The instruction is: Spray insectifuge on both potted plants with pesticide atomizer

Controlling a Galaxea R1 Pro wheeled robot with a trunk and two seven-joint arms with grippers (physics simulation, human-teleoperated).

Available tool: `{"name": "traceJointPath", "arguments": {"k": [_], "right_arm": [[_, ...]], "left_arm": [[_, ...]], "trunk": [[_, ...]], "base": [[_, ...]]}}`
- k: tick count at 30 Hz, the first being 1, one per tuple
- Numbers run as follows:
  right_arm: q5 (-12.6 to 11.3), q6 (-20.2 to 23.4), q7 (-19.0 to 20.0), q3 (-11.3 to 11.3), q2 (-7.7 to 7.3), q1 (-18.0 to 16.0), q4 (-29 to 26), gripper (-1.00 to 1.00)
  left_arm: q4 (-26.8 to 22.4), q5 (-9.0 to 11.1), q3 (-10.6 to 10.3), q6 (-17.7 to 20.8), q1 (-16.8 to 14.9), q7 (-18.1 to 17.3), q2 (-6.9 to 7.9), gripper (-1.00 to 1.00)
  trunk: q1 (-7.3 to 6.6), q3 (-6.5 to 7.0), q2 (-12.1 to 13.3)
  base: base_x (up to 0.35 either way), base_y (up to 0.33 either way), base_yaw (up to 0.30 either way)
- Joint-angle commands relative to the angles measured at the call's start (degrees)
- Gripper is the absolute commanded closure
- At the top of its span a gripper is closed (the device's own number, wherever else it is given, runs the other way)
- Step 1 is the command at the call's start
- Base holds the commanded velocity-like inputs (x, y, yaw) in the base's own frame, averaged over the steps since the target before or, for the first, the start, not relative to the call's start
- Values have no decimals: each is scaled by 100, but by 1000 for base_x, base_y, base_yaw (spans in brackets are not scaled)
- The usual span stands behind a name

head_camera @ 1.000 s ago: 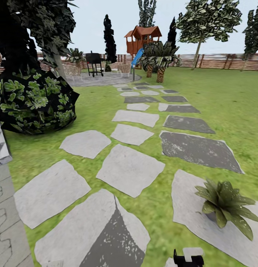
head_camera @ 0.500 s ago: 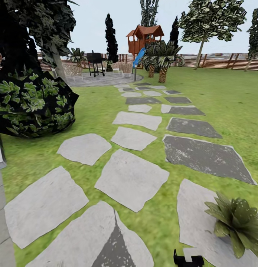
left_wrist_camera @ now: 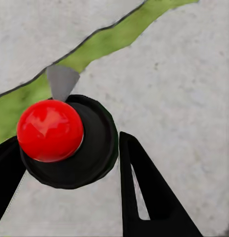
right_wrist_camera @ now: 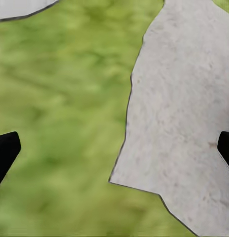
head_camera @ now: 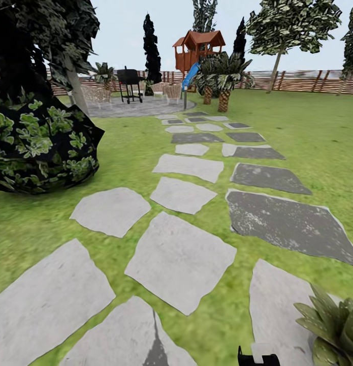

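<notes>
the whole head view has slid over the last second, which means the robot itself is rolling forward and turning along the stepping stones [head_camera: 179,259], not that anything in the garden [head_camera: 308,127] has moved: the potted plant [head_camera: 334,328], a low rosette of olive-green leaves on a grey slab, has drifted toward the lower right corner and is now partly cut off by the frame edge, and the paved edge that showed at the far left a second ago has dropped out of sight. in the left wrist view the left hand [left_wrist_camera: 69,163] is closed around the pesticide atomizer [left_wrist_camera: 69,140], a black round body with a glossy red cap [left_wrist_camera: 50,130], its dark fingers [left_wrist_camera: 144,192] pressed to either side of it above a pale slab and a strip of grass. the right hand [right_wrist_camera: 114,153] hangs wide and empty over lawn and stone, its fingertips [right_wrist_camera: 5,150] far apart at the frame edges. judging from this, pickup is done and the robot is passing close by one plant, which lies low and just off to the right of the right hand; a second plant is not identifiable here, and no spraying looks begun yet.
</notes>
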Motion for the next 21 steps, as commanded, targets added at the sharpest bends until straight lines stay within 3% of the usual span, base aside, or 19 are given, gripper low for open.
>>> {"name": "traceJointPath", "arguments": {"k": [1, 21], "right_arm": [[61, -13, -25, -46, 2, -2, 5, -100], [61, -13, -25, -46, 2, -4, 5, -100]], "left_arm": [[6, 4, 28, -18, -3, -15, 0, 100], [6, 4, 28, -26, -3, -15, 0, 100]], "trunk": [[2, -5, -2], [2, -5, -2]], "base": [[338, 0, 0], [338, 0, 0]]}}
